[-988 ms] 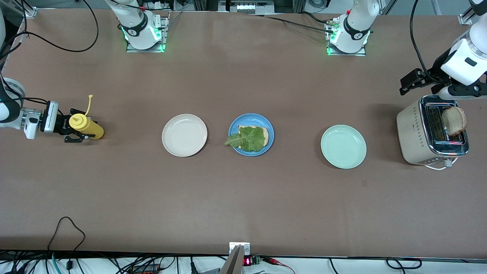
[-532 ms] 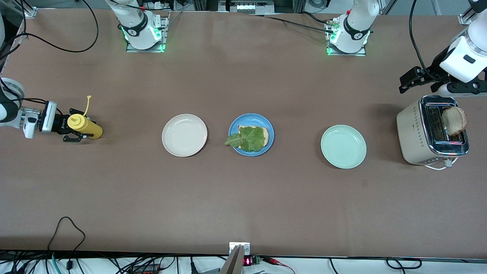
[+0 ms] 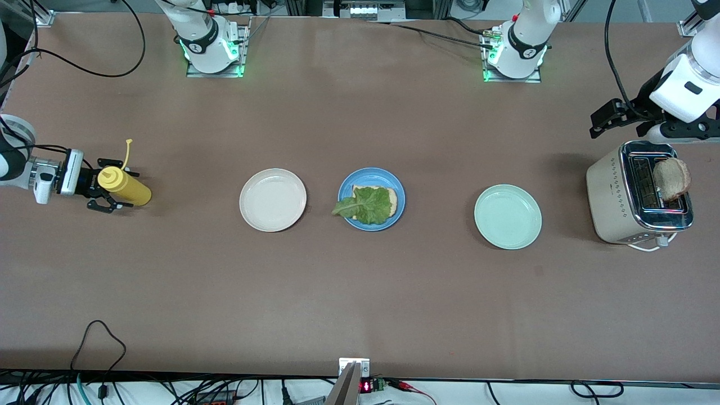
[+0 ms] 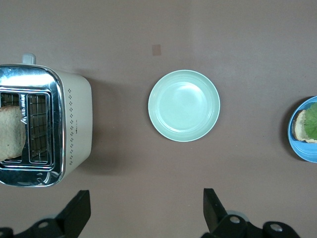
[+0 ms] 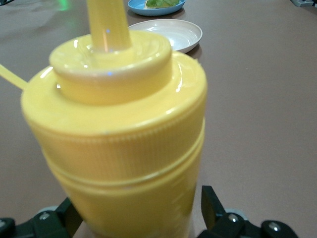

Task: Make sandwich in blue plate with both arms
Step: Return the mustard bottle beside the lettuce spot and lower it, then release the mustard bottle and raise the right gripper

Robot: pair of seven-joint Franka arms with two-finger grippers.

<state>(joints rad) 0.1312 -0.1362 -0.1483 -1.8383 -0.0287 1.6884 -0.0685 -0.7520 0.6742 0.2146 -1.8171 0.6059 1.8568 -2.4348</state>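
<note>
— Brown matte worktop (image 3: 360, 292), long and plain. Where is the sandwich on it?

— Midway along. The round, shallow sky-blue plate (image 3: 371, 175) sits between a cream-white round plate (image 3: 273, 199), toward my right arm's end, and a pale mint-green round plate (image 3: 508, 216), toward my left arm's end. On the blue plate lies one tan bread slice (image 3: 395, 198), flat, with the ruffled green lettuce leaf (image 3: 368, 205) on top of it.

— Which way does the leaf run?

— Its long axis follows the length of the worktop. The narrow tip points toward my right arm's end and hangs over the plate's rim there. The broad part covers most of the bread.

— And the second slice?

— That brown-crusted slice (image 3: 672, 178) stands on edge in a slot of the cream and chrome toaster (image 3: 610, 197), at my left arm's end, with its top sticking out.

— Your pincers?

— My right pincer (image 3: 109, 185) is low at my right arm's end, its fingers apart on either side of the yellow plastic squeeze bottle (image 3: 126, 187). In the right wrist view there is a gap between one finger (image 5: 210, 208) and the bottle's wall, so I am not clamping it. My left pincer (image 3: 603, 121) hangs over the worktop just beside the toaster, fingers spread wide, holding nothing.

— The room?

— Both arm bases (image 3: 211, 48) are bolted along the worktop's edge farthest from the front camera and glow green. Black cables (image 3: 98, 337) loop near the edge closest to that camera.
</note>
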